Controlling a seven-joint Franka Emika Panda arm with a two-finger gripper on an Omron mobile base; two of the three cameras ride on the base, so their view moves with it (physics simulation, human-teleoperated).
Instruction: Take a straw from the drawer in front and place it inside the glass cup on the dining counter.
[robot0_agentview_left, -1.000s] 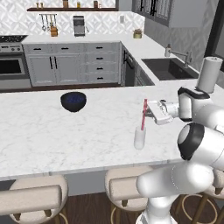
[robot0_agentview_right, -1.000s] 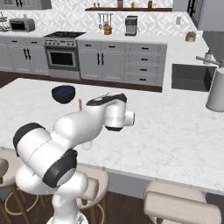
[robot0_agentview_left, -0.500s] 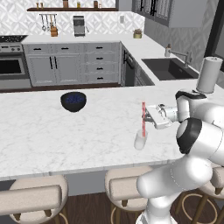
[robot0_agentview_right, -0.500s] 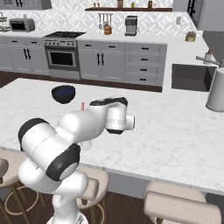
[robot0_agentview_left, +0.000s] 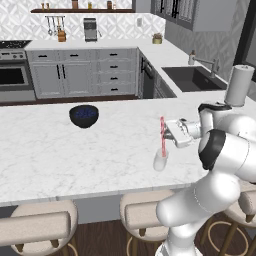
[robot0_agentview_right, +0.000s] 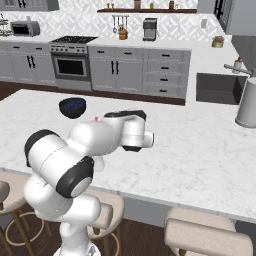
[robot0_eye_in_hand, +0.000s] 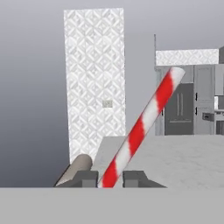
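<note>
The straw (robot0_agentview_left: 162, 135) stands nearly upright over the glass cup (robot0_agentview_left: 160, 161), which sits on the dining counter (robot0_agentview_left: 60, 155) near its front edge. The straw's lower end reaches the cup's mouth. My gripper (robot0_agentview_left: 172, 134) holds the straw from the right at mid-height, shut on it. In the hand view the red-and-white striped straw (robot0_eye_in_hand: 144, 127) rises slanted from between my fingertips (robot0_eye_in_hand: 85, 178), with the gripper (robot0_eye_in_hand: 109, 179) closed partway along it. From the right base view my arm hides part of the cup, and the straw's red tip (robot0_agentview_right: 96, 119) peeks above it.
A dark blue bowl (robot0_agentview_left: 83, 115) sits on the counter to the far left of the cup; the same bowl (robot0_agentview_right: 72, 106) shows in the right view. A tall white roll (robot0_agentview_left: 239, 85) stands by the sink (robot0_agentview_left: 192, 77). Beige stools (robot0_agentview_left: 145, 215) line the counter's near side.
The straw has sunk a little toward the cup and my hand has shifted slightly with it. The cup has tilted and the bowl has stayed put.
</note>
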